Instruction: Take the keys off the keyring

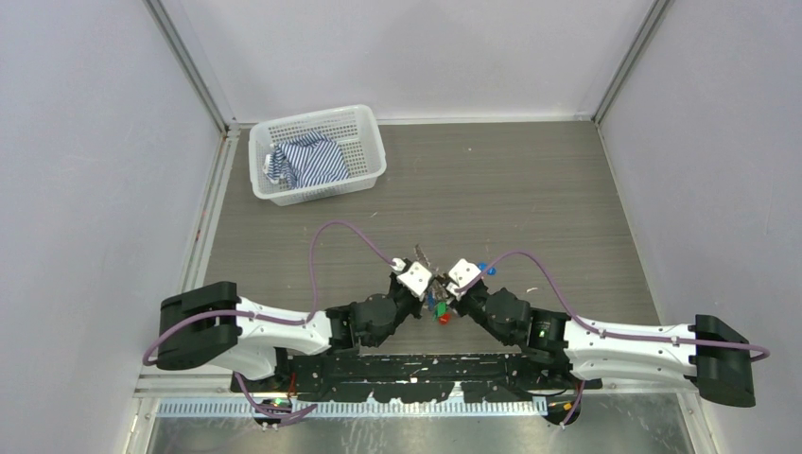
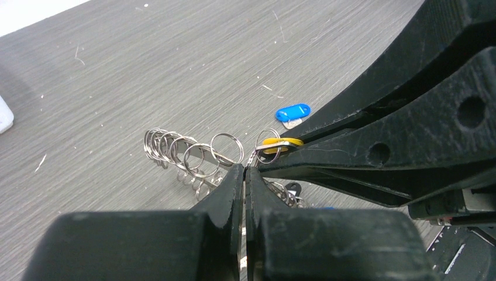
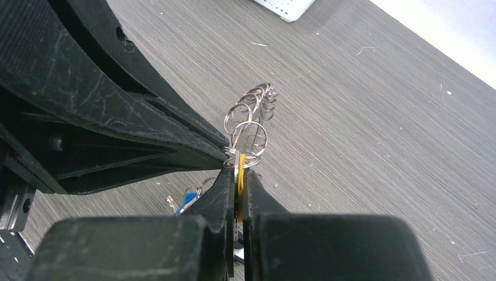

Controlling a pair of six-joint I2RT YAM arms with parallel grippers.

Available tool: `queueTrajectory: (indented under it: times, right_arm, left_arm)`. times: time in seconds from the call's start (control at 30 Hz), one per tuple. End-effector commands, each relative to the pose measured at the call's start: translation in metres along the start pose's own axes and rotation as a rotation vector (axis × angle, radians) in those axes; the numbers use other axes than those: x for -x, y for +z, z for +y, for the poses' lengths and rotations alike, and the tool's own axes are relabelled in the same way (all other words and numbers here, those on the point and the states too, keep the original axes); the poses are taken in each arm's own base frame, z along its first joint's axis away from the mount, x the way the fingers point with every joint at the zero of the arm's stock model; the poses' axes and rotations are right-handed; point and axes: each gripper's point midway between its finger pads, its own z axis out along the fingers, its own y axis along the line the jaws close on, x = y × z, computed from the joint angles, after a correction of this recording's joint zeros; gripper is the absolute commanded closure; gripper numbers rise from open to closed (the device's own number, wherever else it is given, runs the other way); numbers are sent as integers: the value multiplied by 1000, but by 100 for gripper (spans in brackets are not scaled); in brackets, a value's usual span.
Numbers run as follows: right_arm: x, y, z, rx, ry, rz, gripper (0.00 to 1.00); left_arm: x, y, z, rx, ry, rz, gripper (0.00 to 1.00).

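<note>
Between the two arms, the keyring (image 2: 193, 153) is pinched in the closed left fingers (image 2: 227, 193), while the right fingers (image 3: 221, 196) clamp a yellow-tagged key (image 3: 239, 167) on it. If either thin grip slips under the pull, I reckon the key stays threaded or the whole bunch drops. The counter (image 1: 530, 189) is grey wood-grain, boxed in by pale walls (image 1: 95, 142), with a white basket (image 1: 322, 189) at the back.

No readable text, number or brand anywhere, neither on the blue tag (image 2: 292, 111) nor the yellow tag (image 2: 282, 141)
</note>
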Motion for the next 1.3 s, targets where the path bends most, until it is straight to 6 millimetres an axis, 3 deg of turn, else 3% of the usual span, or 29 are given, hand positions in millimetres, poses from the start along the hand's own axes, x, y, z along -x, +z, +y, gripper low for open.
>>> queueTrajectory:
  times: [0.0, 0.23, 0.53, 0.7, 0.97, 1.13, 1.27]
  right_arm:
    - [65, 2, 6, 34, 153, -204, 99]
    - [69, -5, 11, 96, 193, -135, 99]
    - [89, -22, 34, 280, 179, -55, 99]
    - [97, -17, 24, 247, 186, 38, 99]
    - [110, -11, 19, 407, 435, 271, 99]
    - [107, -11, 12, 417, 589, 507, 99]
    - [109, -3, -6, 343, 729, 609, 99]
  left_arm:
    - [25, 0, -6, -50, -43, -121, 100]
    - [39, -6, -13, -125, -2, -278, 100]
    - [55, -8, -20, -239, -11, -369, 100]
    - [50, -13, -35, -381, 24, -356, 100]
    - [41, -19, -55, -551, 98, -344, 100]
    - [43, -14, -46, -517, 98, -349, 100]
    - [45, -11, -37, -486, 106, -354, 100]
